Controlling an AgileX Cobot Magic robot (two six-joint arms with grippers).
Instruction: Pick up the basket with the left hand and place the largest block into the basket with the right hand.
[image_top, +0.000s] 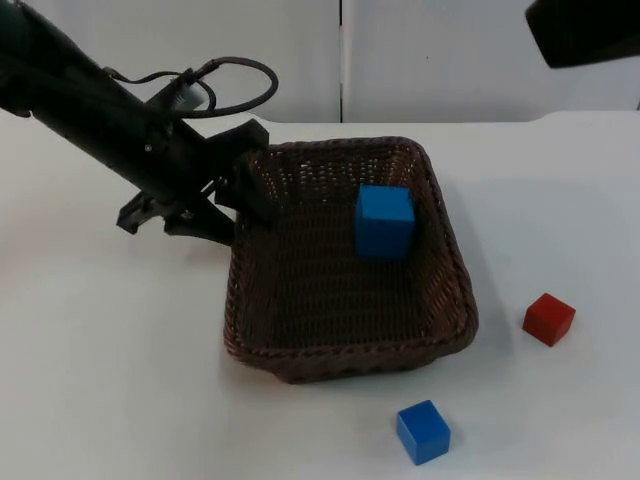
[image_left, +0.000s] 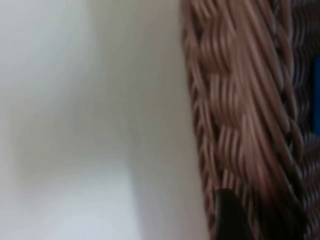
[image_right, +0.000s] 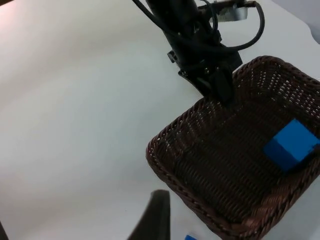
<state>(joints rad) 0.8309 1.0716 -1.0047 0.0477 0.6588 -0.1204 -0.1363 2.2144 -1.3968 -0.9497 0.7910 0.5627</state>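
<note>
One large blue block (image_top: 384, 221) lay inside brown wicker basket (image_top: 300, 355) in top view; left gripper (image_top: 243, 193) was at basket's left rim.

Left wrist view: basket weave close, fingertip (image_left: 227, 215) against it.

Right wrist view: basket, block inside; right gripper's finger state unclear.

largest block (image_top: 384, 221) in basket (image_top: 300, 355) | two smaller blocks (well apart) on table (image_top: 100, 380) beside it
</note>
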